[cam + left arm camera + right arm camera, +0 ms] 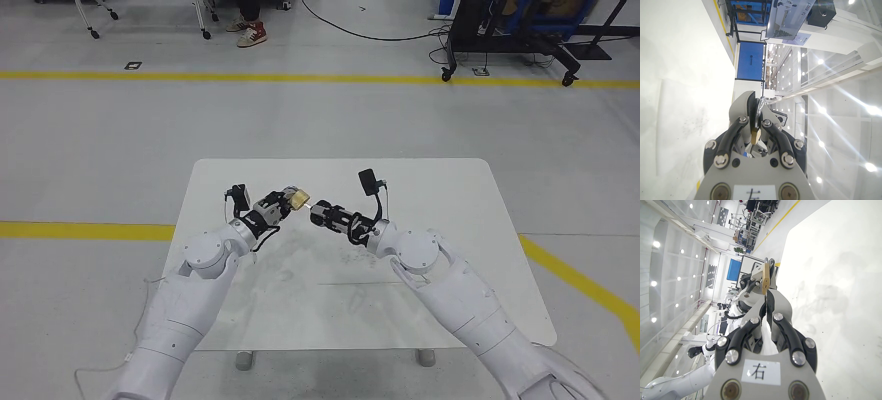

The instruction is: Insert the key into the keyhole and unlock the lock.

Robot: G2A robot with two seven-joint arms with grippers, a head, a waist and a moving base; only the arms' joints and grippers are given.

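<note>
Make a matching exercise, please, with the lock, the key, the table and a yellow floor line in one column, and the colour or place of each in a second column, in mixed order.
Things:
1. lock
2. key
3. table
4. floor line

Descriptions:
A. white, under both arms
B. yellow, beyond the table
C. brass, held by the left gripper
D. between the fingers of the right gripper, pointing at the lock

Pairs: 1-C, 2-D, 3-A, 4-B

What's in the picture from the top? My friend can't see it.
A robot's left gripper holds a brass lock, and its right gripper holds a small key at the lock's end. They meet above a white table.
</note>
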